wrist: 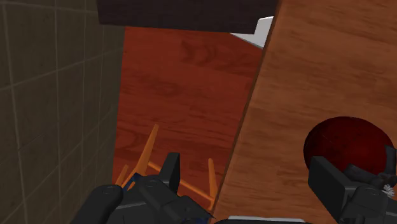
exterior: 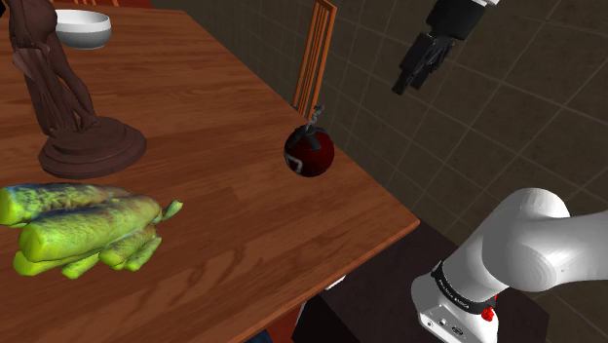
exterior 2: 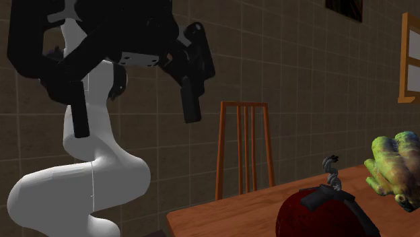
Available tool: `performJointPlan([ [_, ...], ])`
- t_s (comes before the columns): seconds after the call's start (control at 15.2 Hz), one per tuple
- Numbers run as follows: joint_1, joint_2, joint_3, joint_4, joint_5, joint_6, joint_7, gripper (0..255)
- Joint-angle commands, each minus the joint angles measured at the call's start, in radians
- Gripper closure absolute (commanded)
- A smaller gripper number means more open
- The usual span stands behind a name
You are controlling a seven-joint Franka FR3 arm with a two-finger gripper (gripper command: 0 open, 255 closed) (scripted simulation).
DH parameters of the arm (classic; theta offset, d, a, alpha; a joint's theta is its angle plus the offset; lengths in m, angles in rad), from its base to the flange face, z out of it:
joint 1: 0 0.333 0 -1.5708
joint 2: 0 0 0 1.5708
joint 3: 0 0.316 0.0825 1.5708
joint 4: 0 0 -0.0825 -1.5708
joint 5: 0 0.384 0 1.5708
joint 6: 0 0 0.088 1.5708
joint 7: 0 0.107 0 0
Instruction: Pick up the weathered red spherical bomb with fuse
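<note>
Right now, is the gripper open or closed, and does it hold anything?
Gripper: open, holding nothing; the bomb is on the table.

Setting: a room in a home, laid out as a dining area.

A wooden dining table [exterior: 244,209] has a slat-back wooden chair [exterior 2: 243,145] standing at its edge. On the table are a white bowl [exterior: 84,29] and a dark brown carved figure [exterior: 60,93] on a round base. The wall [exterior 2: 303,74] is dull grey-brown square tile and carries a wood-framed panel [exterior 2: 410,57] at the second exterior view's right edge. The wrist view shows a reddish wooden floor [wrist: 178,95] under the chair.
</note>
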Motion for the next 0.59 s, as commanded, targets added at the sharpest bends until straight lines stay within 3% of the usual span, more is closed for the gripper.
performJointPlan([
  [0.0, 0.000, 0.000, 0.000, 0.000, 0.000, 0.000, 0.000, 0],
  [0.53, 0.022, 0.066, 0.184, -0.019, 0.099, 0.178, 0.210, 0],
])
